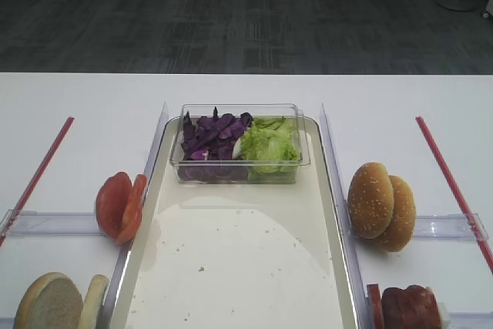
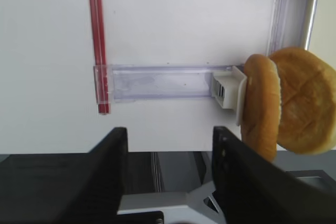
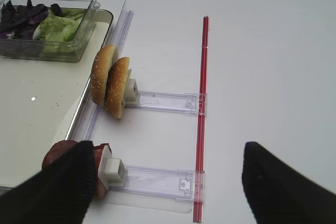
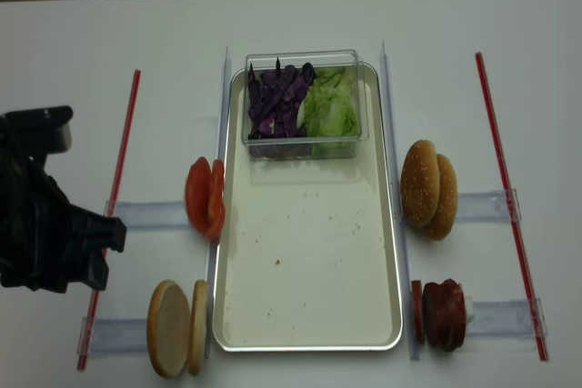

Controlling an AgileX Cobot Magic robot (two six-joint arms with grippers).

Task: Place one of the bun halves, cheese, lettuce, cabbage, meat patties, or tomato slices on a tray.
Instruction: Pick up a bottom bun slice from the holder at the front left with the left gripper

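Exterior high shows me the long cream-white metal-rimmed tray (image 1: 239, 267) bare but for crumbs and the clear tub — nothing placed yet. My left gripper (image 2: 169, 145) stands wide open and empty, near the pale flat bun halves (image 2: 289, 106) upright left of the tray. Right gripper (image 3: 168, 182) spread, empty.

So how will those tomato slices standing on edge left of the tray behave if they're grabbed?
The tomato slices look thin and glossy, so probably floppy and slippery. They stand on edge beside the tray, so a nudge would likely tip them.
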